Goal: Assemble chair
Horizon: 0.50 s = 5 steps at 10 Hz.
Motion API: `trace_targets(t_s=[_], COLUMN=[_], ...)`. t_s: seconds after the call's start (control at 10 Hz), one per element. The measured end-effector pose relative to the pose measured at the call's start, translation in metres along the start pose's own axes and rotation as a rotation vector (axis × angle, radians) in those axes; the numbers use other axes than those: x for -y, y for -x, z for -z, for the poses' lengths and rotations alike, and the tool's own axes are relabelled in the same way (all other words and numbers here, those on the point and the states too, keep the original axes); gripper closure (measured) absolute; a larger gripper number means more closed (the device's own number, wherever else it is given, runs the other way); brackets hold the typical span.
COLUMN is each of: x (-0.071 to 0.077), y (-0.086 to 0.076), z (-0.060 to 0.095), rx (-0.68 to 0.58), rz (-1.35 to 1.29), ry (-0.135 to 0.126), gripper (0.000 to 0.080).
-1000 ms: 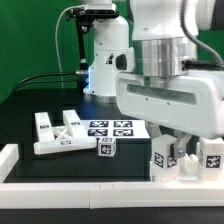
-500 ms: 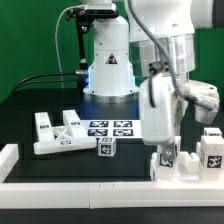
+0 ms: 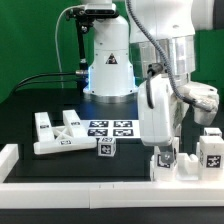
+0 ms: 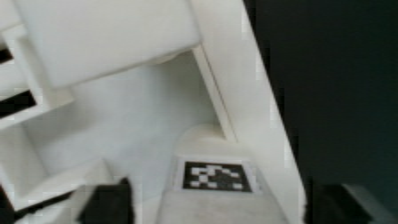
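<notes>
My gripper point(image 3: 172, 100) is opening around a white tagged chair piece that stands upright on the table at the exterior view's right. In the wrist view a white tray and rail fill much of the picture, a block's square tag point(image 4: 217, 176) between my dark fingers point(image 4: 107, 206). Beside it, another white tagged chair piece stands by the front rail. A notched white panel point(image 3: 55, 132) and a small tagged cube point(image 3: 105, 147) lie at the left.
The marker board point(image 3: 112, 128) lies flat mid-table. A low white border rail point(image 3: 70, 185) runs along the front edge. The robot's base point(image 3: 108, 65) stands at the back.
A second ago my gripper faced the camera broadside; it has since turned edge-on. Over the last half second it has barely moved.
</notes>
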<state>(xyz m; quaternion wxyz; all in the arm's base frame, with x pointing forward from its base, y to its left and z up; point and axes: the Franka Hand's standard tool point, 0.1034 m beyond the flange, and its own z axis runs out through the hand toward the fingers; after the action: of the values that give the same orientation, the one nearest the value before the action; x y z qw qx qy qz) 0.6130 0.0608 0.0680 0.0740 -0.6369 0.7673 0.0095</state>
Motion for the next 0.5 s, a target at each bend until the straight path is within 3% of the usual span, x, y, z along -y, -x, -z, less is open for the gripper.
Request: trace_targets(t_s=[0.1, 0.2, 0.5], x=[0.001, -0.0002, 0.0003], y=[-0.0012, -0.0004, -0.0017], z=[0.0016, 0.0017, 0.0014], rx=[-0.001, 0.0, -0.001], rz=[0.257, 0.485, 0.697], ry=[0.01, 0.03, 0.028], gripper=[0.0183, 0.0158, 0.015])
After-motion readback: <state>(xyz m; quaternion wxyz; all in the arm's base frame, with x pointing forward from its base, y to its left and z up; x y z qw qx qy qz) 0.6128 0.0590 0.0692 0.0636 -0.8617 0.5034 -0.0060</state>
